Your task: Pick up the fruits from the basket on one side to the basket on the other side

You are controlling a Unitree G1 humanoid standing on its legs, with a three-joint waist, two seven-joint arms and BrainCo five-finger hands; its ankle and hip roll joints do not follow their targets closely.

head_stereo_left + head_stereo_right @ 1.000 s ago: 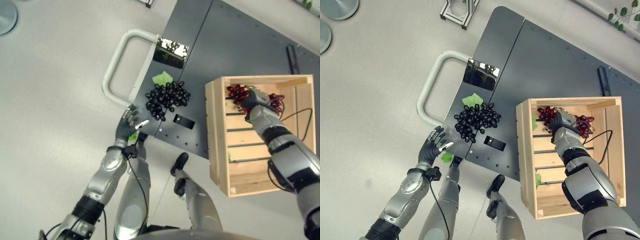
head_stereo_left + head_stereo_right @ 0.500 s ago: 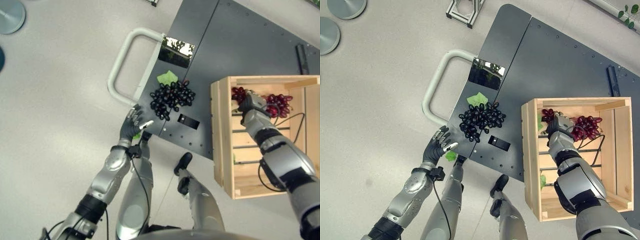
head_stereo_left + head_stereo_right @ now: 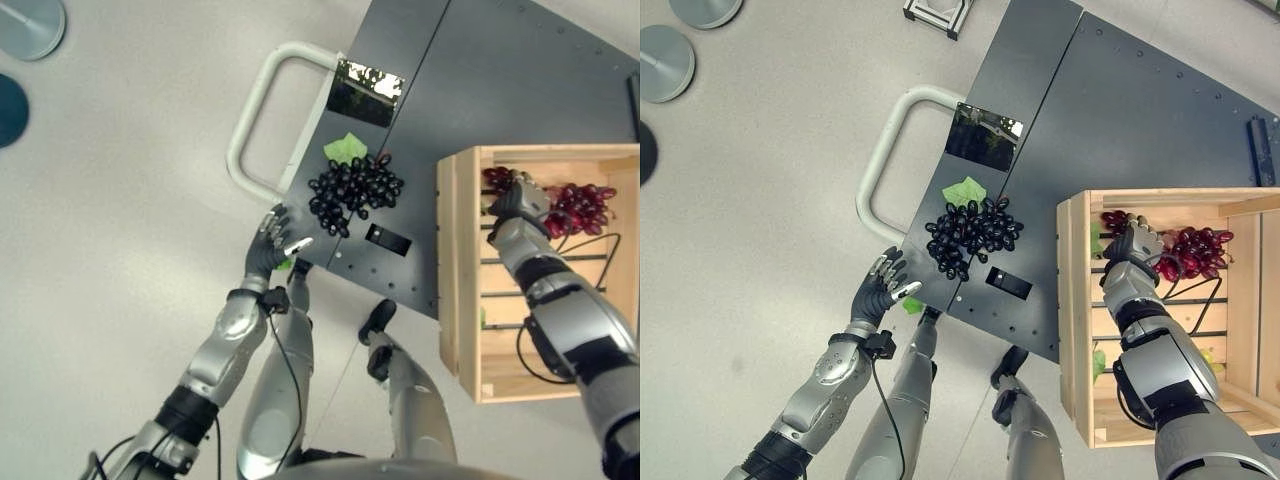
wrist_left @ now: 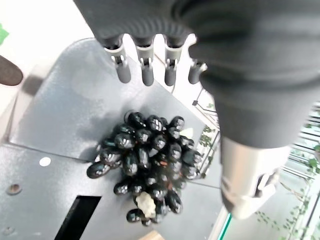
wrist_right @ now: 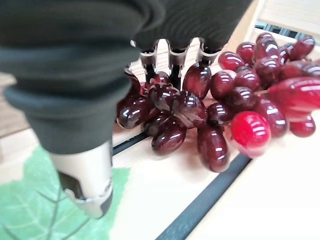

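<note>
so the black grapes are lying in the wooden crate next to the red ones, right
Not quite: the black grapes lie on the dark grey platform, outside the wooden crate, as the right eye view shows. Only the red grapes are in the crate, by the right hand.

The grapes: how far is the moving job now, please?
Nothing looks moved yet. The black grapes lie on the dark platform, the left robot hand open beside them. The right robot hand is in the wooden crate at the red grapes; its grasp is unclear. Carrying is left.
</note>
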